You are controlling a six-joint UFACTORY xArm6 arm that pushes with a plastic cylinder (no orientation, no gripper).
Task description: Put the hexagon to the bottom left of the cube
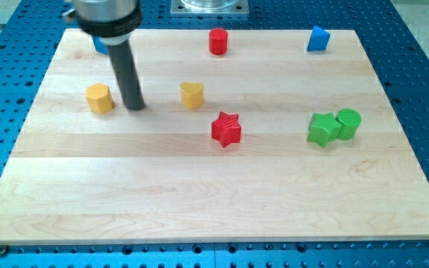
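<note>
The yellow hexagon block (100,98) sits on the wooden board at the view's left. A blue block (100,43), mostly hidden behind the arm, lies above it near the board's top left corner; its shape cannot be made out. My tip (134,106) rests on the board just to the right of the yellow hexagon, a small gap apart, and below the hidden blue block.
A yellow heart (192,95) lies right of my tip. A red star (226,129) is at the middle, a red cylinder (217,42) at the top, a blue triangular block (317,39) at top right. A green star (322,129) touches a green cylinder (348,123) at right.
</note>
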